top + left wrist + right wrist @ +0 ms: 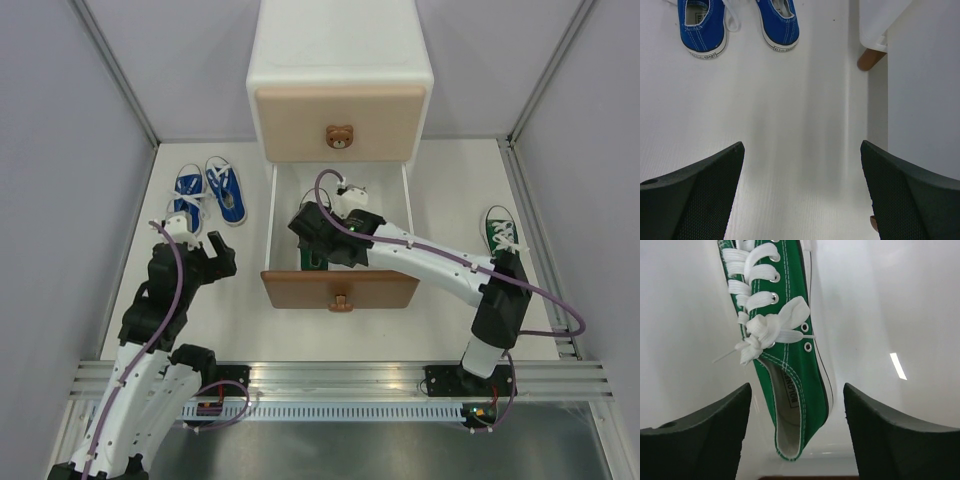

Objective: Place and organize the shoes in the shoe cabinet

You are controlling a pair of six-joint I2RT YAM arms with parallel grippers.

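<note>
One green shoe (790, 365) lies inside the pulled-out lower drawer (340, 288) of the cabinet (340, 60). It sits close to the drawer's left wall, toe pointing away from the wrist camera, and seems to be tipped partly onto its side. The right jaws hang over it, spread wide with a finger on either side of the heel, and they grip nothing. The right arm (440, 265) reaches across the brown drawer front to get there.

The other green shoe (503, 232) is on the bench (450, 180), to the right of the cabinet and near the right arm's elbow. The blue pair (226, 190) stands side by side on the left of the bench, heels toward the left arm (160, 300). The left jaws are released and empty, pointing at bare bench between the blue pair and the cabinet. The upper drawer (340, 115) is shut.

By this reckoning one shoe of four is stowed. The likely trouble is in the drawer. The loose bow sits just ahead of the open fingers, so a careless lift could snag a lace and drag the shoe out of place. If the shoe is left leaning, its mate may not fit neatly beside it. The forearm passes low over the drawer front, and a sideways pull could knock the drawer or shift the cabinet.
</note>
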